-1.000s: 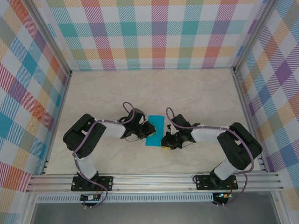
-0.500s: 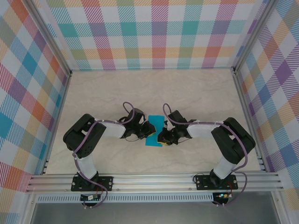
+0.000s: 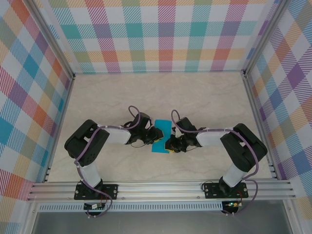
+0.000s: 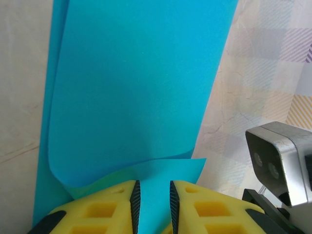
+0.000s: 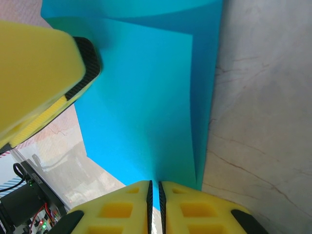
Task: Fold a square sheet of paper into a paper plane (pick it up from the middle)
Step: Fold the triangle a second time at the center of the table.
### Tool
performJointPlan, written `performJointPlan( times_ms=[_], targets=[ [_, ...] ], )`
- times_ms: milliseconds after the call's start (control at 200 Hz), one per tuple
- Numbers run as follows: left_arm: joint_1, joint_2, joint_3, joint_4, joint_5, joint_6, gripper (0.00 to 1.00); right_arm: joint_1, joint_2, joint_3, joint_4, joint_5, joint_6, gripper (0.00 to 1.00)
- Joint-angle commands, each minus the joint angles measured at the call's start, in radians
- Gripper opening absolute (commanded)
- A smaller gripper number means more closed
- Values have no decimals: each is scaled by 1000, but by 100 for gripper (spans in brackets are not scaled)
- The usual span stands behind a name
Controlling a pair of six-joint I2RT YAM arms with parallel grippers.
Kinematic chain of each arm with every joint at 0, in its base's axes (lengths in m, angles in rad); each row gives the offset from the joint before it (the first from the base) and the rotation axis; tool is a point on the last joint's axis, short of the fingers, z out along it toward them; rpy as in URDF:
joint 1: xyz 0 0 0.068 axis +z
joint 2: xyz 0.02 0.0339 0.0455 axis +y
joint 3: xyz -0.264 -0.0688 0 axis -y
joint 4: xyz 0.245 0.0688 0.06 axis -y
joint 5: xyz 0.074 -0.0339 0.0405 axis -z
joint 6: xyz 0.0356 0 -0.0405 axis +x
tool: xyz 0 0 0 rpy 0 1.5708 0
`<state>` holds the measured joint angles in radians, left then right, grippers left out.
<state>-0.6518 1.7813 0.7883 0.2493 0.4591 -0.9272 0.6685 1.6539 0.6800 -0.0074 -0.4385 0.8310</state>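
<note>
- At bench [image 3: 204, 97] centre, from above: finds the sheet [image 3: 163, 129] lying folded into a narrow strip between the two arms.
- Runs lengthwise from about 12 to 6 o'clock, leaning a touch toward 1 and 7.
- Meets the left pincer [image 3: 157, 135] at its 9 o'clock edge, near mid-length; from there, lies off at 3 o'clock.
- From the left wrist: jaws set slightly apart, with a flap's edge loose in the gap. Looks wider than the paper is thick, so reads as released rather than pinching.
- Meets the right pincer [image 3: 169, 144] at its 4 o'clock edge, closer to the 6 o'clock end; from there, lies off toward 10 o'clock.
- From the right wrist: jaws almost together, with the paper's edge running into the thin slit between them. Reads as clenched on the sheet.
- Shows stacked layers in both wrist views: a top flap with one curled corner, and a lower layer peeking out along the side.
- Judged from this: both pincers equally near, one on each long edge, and only the right one gripping. Calls for any coming fold to turn about the 12-to-6 line, with the left free to take a fresh hold while the right anchors.
- Risk, as a guess: strip skewing off that line if pulled from one side only.
</note>
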Motion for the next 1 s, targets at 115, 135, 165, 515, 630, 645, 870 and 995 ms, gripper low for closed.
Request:
performJointPlan(
  times_ms=[115, 135, 165, 515, 630, 645, 870, 995],
  targets=[
    [-36, -101, -14, -44, -20, 6, 26, 5, 4, -34, -72, 47, 17, 15],
    [-40, -102, -12, -45, -22, 6, 25, 6, 5, -33, -71, 46, 17, 15],
    [-44, -100, -11, -45, -23, 6, 25, 5, 4, -31, -72, 46, 17, 15],
    [-65, 18, -13, 10, -52, -7, 21, 5, 7, -40, -73, 50, 16, 15],
    [-65, 33, -17, 11, -80, 4, 20, 5, 7, -45, -84, 59, 14, 14],
    [-64, 35, -18, 11, -82, 6, 20, 5, 9, -45, -86, 60, 13, 14],
    [-59, 15, -8, -22, -126, 35, 20, 5, 7, -50, -111, 77, 10, 13],
    [-53, -2, 0, -42, -147, 48, 20, 4, 7, -51, -114, 77, 9, 13]
  ],
)
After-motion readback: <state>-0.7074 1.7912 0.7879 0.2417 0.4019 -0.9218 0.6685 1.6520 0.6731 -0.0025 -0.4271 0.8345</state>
